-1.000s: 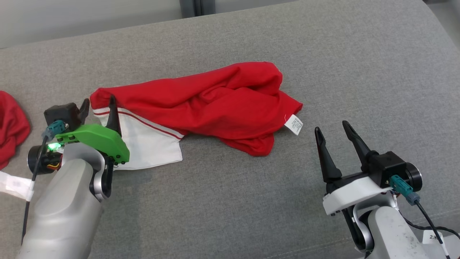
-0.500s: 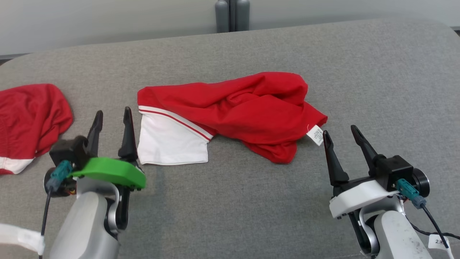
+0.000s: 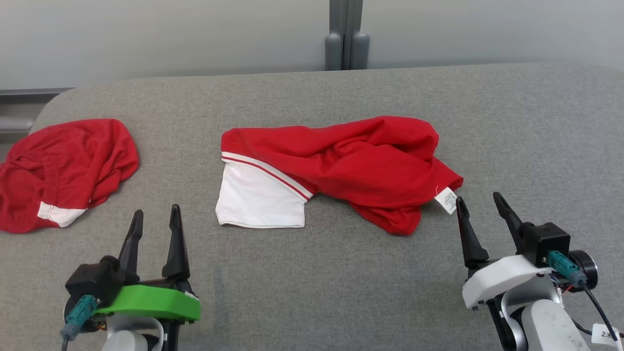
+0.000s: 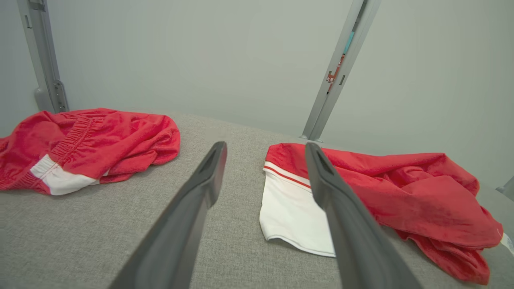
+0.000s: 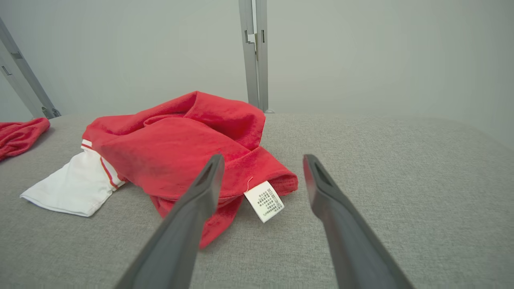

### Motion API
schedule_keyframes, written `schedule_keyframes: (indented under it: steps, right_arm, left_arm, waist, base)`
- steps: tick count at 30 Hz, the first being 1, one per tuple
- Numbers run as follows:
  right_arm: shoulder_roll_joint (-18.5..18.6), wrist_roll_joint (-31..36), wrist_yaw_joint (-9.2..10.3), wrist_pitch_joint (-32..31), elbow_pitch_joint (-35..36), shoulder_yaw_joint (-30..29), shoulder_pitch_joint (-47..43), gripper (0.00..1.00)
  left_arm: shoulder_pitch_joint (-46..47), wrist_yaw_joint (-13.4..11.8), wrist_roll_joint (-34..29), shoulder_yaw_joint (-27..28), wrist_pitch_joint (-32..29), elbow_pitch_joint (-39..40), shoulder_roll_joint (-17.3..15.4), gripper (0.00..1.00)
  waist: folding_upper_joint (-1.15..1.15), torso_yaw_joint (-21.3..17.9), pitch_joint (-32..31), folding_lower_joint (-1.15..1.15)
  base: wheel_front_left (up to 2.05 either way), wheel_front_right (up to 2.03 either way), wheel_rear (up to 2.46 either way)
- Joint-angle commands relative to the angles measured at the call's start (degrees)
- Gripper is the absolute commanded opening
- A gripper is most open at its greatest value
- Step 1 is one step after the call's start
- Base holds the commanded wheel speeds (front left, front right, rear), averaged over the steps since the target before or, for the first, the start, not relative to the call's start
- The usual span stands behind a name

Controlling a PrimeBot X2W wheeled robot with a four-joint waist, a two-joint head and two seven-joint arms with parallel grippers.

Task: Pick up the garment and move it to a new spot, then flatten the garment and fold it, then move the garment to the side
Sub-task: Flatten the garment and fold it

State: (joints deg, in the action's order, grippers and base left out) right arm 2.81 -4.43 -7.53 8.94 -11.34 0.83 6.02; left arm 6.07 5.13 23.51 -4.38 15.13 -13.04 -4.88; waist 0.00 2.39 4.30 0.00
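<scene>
The garment (image 3: pixel 341 161), red and bunched into loose folds, lies on the grey padded surface (image 3: pixel 341 282) ahead of both pincers, in the stretch between them. The left pincer (image 3: pixel 156 210) has its two dark fingers spread apart and holds nothing. Ahead of it and off to its right lies the garment's white panel (image 3: pixel 258 200), flat and edged with a red stripe, with a strip of bare grey cloth between its near hem and the fingertips. Ahead and to the left of this pincer, well apart from the first piece, sits a second red garment (image 3: pixel 63 165), crumpled, with a small white band showing at its near edge. The right pincer (image 3: pixel 478 197) is likewise spread and holds nothing. The garment's red bulk rises ahead of it and to its left, and the white care label (image 3: pixel 447 200) sticks out from the hem just beside its left fingertip. In the right wrist view the label lies ahead in the gap between the two fingers, and whether it touches either cannot be told. Beyond the garment, past the far edge of the surface, a grey post (image 3: pixel 346 39) stands against a pale wall (image 3: pixel 170 39).
</scene>
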Motion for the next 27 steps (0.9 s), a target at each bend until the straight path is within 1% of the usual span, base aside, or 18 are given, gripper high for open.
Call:
schedule_keyframes:
  steps: [1, 5, 7, 10, 12, 14, 18, 22, 27]
  right_arm:
    - [0.15, 0.16, 0.08, -0.72, -0.56, -0.62, -0.21, 1.00]
    - [0.15, 0.23, 0.08, -4.29, -2.83, -2.99, 2.01, 1.00]
    - [0.33, 1.83, 0.07, -6.69, -4.72, -4.13, 3.92, 1.00]
    - [2.21, 4.63, 0.08, -10.33, -7.97, -4.00, 7.08, 1.00]
    - [4.24, 6.25, 0.08, -12.11, -10.75, -2.74, 9.99, 1.00]
    - [5.69, 6.30, 0.08, -12.67, -13.50, -1.59, 12.18, 1.00]
    - [8.08, 3.66, 0.08, -12.09, -19.20, 1.53, 16.55, 1.00]
    - [10.16, 1.37, 0.08, -10.76, -24.13, 5.01, 20.43, 1.00]
    - [12.72, 0.26, 0.08, -8.66, -29.19, 10.19, 24.80, 1.00]
  left_arm:
    - [-0.56, 0.55, -1.20, 0.32, 0.02, 0.08, 0.14, 1.00]
    - [-0.74, 1.17, -1.79, 1.07, 0.02, 0.27, 0.89, 1.00]
    - [-0.47, 1.43, -2.25, 1.18, 0.02, 0.32, 1.15, 1.00]
    - [0.14, 1.63, -2.75, 1.24, 0.02, 0.24, 1.31, 1.00]
    - [0.83, 1.84, -3.12, 1.06, 0.02, 0.11, 1.45, 1.00]
    - [1.48, 1.97, -3.35, 0.72, 0.02, 0.08, 1.54, 1.00]
    - [2.57, 2.12, -3.73, 0.59, 0.03, 0.08, 1.65, 1.00]
    - [3.92, 2.27, -3.43, 0.98, 0.03, 0.19, 1.74, 1.00]
    - [5.54, 2.39, -3.29, 1.20, 0.03, 0.41, 1.82, 1.00]
  waist:
    - [0.00, 0.45, -0.49, 0.00]
    - [0.00, 0.50, -0.18, 0.00]
    - [0.00, 0.38, 0.38, 0.00]
    - [0.00, 0.35, 1.35, 0.00]
    - [0.00, 0.58, 2.26, 0.00]
    - [0.00, 0.96, 3.10, 0.00]
    - [0.00, 1.73, 5.05, 0.00]
    - [0.00, 2.73, 7.22, 0.00]
    - [0.00, 4.00, 9.60, 0.00]
  base:
    - [0.00, 0.00, 0.00]
    - [0.00, 0.00, 0.00]
    - [0.00, 0.00, 0.00]
    - [0.00, 0.00, 0.00]
    - [0.00, 0.00, 0.00]
    - [0.00, 0.00, 0.00]
    - [0.00, 0.00, 0.00]
    - [0.00, 0.00, 0.00]
    - [0.00, 0.00, 0.00]
